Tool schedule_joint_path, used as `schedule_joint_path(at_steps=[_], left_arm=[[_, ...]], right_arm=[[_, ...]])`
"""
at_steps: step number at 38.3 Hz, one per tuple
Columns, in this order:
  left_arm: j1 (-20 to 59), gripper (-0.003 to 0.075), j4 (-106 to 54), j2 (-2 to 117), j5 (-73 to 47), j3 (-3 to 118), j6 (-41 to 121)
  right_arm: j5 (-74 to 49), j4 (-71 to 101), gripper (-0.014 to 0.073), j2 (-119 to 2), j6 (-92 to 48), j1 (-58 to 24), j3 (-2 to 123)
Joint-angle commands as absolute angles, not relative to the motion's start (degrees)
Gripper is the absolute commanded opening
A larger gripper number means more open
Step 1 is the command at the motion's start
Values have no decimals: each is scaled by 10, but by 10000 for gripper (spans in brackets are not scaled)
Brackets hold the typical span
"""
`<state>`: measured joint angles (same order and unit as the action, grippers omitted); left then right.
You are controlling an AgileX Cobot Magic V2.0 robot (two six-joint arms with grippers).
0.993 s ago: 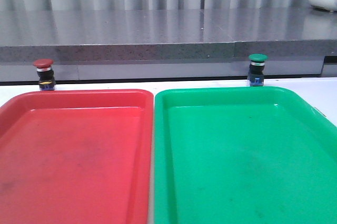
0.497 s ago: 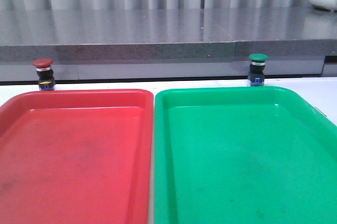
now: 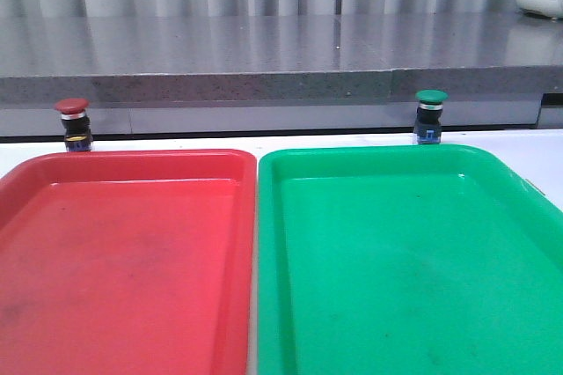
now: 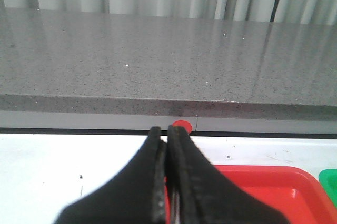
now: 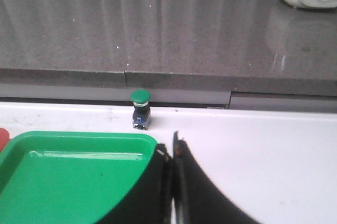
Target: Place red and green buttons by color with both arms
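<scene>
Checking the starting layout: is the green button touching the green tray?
Apart. The right wrist view shows white table between the green button and the green tray.

left gripper [image 4: 166,132]: matte black, two broad curved fingers tapering to narrow tips, ribbed inner edges | right gripper [image 5: 172,148]: same black tapered fingers, small pale fleck at 10 o'clock of the tips
</scene>
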<state>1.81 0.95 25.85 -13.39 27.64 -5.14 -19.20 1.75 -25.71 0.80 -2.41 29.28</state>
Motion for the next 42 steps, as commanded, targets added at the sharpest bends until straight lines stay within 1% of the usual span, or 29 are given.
schedule_joint_path(at_steps=[1, 3, 5, 7, 8, 9, 10, 11, 12, 13, 14, 15, 17, 18, 24, 28, 33, 42], left_arm=[[17, -12, 5, 264, -93, 299, -57], [17, 24, 5, 264, -93, 299, -57], [17, 111, 5, 264, -93, 299, -57], [17, 223, 5, 264, -93, 299, -57], [17, 300, 5, 264, -93, 299, -57], [17, 363, 4, 264, -93, 299, -57], [17, 445, 4, 264, -93, 299, -57], [17, 505, 4, 264, -92, 299, -57], [17, 576, 4, 264, -92, 299, -57], [17, 637, 4, 264, -92, 299, -57], [17, 685, 4, 264, -92, 299, -57], [17, 710, 4, 264, -92, 299, -57], [17, 685, 4, 264, -92, 299, -57], [17, 676, 4, 264, -92, 299, -57], [17, 615, 4, 264, -89, 299, -57], [17, 578, 4, 284, -44, 299, -57], [17, 563, -4, 351, 17, 305, -57], [30, 563, -8, 523, 18, 392, -57]], right_arm=[[-153, 18, -61, -269, 8, -20, 315], [-153, 18, -27, -269, 8, -20, 315], [-153, 18, 34, -269, 8, -20, 315], [-153, 18, 139, -269, 8, -20, 315], [-153, 18, 184, -269, 8, -20, 315], [-153, 18, 251, -269, 8, -20, 315], [-153, 18, 304, -269, 8, -20, 315], [-153, 18, 374, -269, 8, -20, 313], [-153, 18, 425, -269, 8, -20, 313], [-153, 18, 502, -269, 8, -20, 313], [-153, 18, 542, -269, 8, -20, 313], [-153, 18, 590, -269, 8, -20, 313], [-153, 18, 652, -269, 8, -20, 313], [-153, 18, 668, -269, 8, -20, 313], [-153, 18, 647, -269, 8, -20, 313], [-153, 18, 647, -269, 8, -20, 313], [-153, 18, 647, -269, 8, -20, 313], [-153, 18, 647, -269, 8, -20, 313]])
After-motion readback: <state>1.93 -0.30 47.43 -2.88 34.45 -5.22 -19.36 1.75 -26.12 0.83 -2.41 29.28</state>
